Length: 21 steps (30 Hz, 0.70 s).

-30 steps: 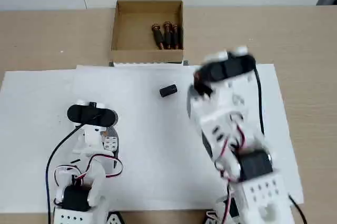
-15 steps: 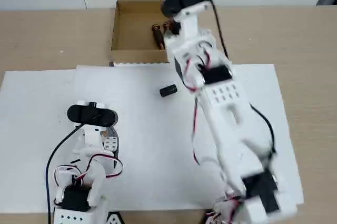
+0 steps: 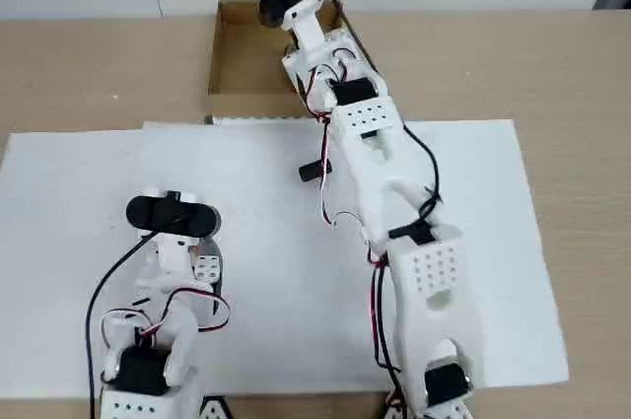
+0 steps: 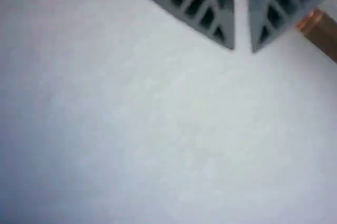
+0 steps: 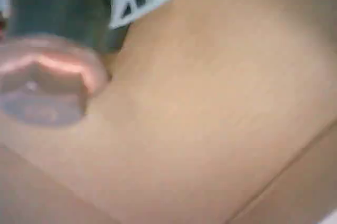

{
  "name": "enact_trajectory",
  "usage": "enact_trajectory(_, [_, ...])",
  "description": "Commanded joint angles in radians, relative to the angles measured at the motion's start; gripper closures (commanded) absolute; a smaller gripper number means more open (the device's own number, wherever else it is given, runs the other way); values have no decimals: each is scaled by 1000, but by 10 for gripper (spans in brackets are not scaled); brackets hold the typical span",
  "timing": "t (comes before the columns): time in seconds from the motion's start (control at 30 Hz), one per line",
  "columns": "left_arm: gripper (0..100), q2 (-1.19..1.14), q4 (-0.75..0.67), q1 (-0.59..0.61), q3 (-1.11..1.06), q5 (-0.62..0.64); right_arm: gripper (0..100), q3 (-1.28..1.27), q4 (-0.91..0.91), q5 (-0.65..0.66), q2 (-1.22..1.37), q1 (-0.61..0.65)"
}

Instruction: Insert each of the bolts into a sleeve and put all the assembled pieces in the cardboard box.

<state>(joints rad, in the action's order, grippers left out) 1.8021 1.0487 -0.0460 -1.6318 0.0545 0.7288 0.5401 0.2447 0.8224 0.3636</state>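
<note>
Two arms stand at the worktop (image 3: 99, 64) in the high view. The right arm (image 3: 365, 143) stretches forward across the white paper sheet (image 3: 256, 271), and its wrist end hangs over the cardboard box (image 3: 246, 104) at the far edge. A black sleeve (image 3: 314, 170) lies on the sheet, touching the arm's flank and partly hidden by it. The left arm (image 3: 168, 242) sits folded at the near left, well apart from the box.

From the left wrist, the left pincer (image 4: 242, 47) points down at the white paper, its grey ribbed fingers (image 4: 200, 2) closed to a thin slit with a ridged copper-orange piece showing between them at the top. A copper-brown piece (image 4: 318, 26) shows just beside one finger; what it is cannot be told.

From the right wrist, the right pincer (image 5: 79, 18) is clamped on an assembled piece (image 5: 47, 76), a dark sleeve body with a copper-coloured bolt end facing the camera, held just above the brown cardboard floor (image 5: 210, 103).
</note>
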Motion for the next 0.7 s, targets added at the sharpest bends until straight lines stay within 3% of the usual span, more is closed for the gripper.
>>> enact_trajectory(0.0, [995, 9, 3, 0, 4, -2, 991, 190, -24, 12, 51, 12])
enact_trajectory(0.17, [995, 9, 3, 0, 4, -2, 990, 233, -7, 121, 125, 44])
enact_trajectory(0.3, [995, 9, 3, 0, 4, -2, 988, 233, 33, 135, 134, 67])
enact_trajectory(0.5, [995, 9, 3, 0, 4, -2, 846, 233, 35, 135, 137, 70])
enact_trajectory(0.67, [995, 9, 3, 0, 4, -2, 829, 233, 38, 133, 130, 70])
